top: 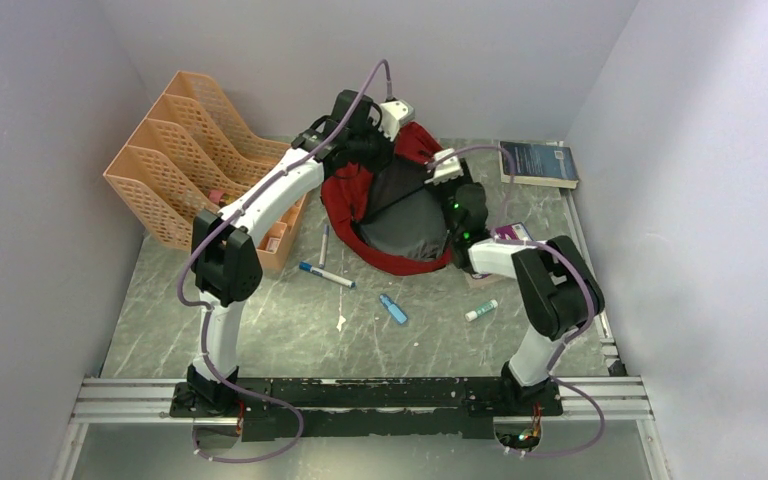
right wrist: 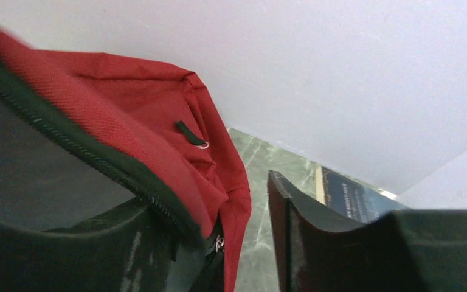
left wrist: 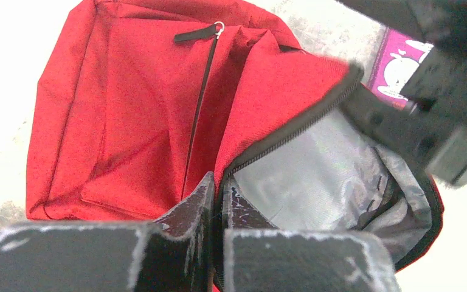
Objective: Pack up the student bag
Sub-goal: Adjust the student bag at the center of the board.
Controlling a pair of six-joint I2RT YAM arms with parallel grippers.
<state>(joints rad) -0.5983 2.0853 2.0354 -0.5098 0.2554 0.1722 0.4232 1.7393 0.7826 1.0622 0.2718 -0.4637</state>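
Note:
The student bag [top: 392, 205] is a red backpack lying at the middle back of the table, its mouth open on grey lining [left wrist: 316, 182]. My left gripper [left wrist: 219, 190] is shut on the bag's zipper edge at the back rim [top: 378, 158], holding it up. My right gripper [top: 440, 190] is open at the right rim. In the right wrist view it [right wrist: 231, 201] straddles the red rim [right wrist: 158, 152]: one finger sits inside behind the zipper, the other finger [right wrist: 292, 231] stands outside, with a gap to the fabric.
An orange file organizer [top: 185, 165] stands at the back left. A dark blue book [top: 540, 163] lies at the back right, with a purple book [top: 511, 233] beside the right arm. A marker [top: 325, 274], a pen [top: 323, 243], a small blue item [top: 393, 308] and a glue stick [top: 481, 310] lie in front of the bag.

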